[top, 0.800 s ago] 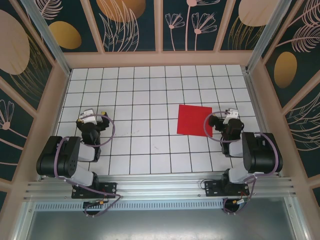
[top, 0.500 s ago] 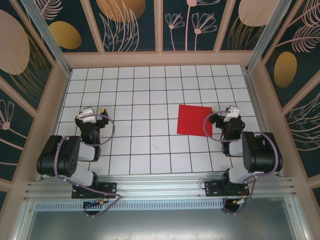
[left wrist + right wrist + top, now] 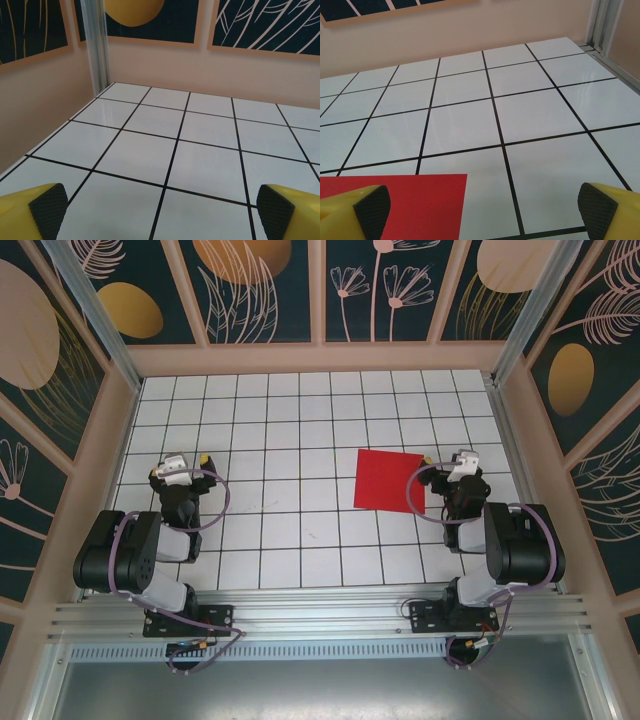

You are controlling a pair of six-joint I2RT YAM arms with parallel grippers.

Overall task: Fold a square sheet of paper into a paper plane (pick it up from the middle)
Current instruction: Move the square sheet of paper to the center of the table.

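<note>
The square sheet of paper (image 3: 389, 481) is bright red and lies flat and uncreased on the white tiled floor, right of centre; it has no paper plane shape. My right gripper (image 3: 450, 462) hovers just right of the sheet's right edge, open and empty. In the right wrist view the sheet's far right corner (image 3: 415, 205) lies by the left finger, with the right gripper (image 3: 483, 210) over bare tile. My left gripper (image 3: 183, 460) is at the far left, open and empty, well away from the sheet. In the left wrist view the left gripper (image 3: 161, 212) is over bare tiles.
The floor (image 3: 300, 420) is white tile with black grid lines, enclosed by beige walls (image 3: 320, 358) with dark patterned panels. A metal post (image 3: 95, 45) stands in the back left corner. Both arm bases sit on the rail (image 3: 320, 615) at the near edge.
Both grippers have shifted slightly away from the bases, toward the back wall. The red sheet has not moved.
</note>
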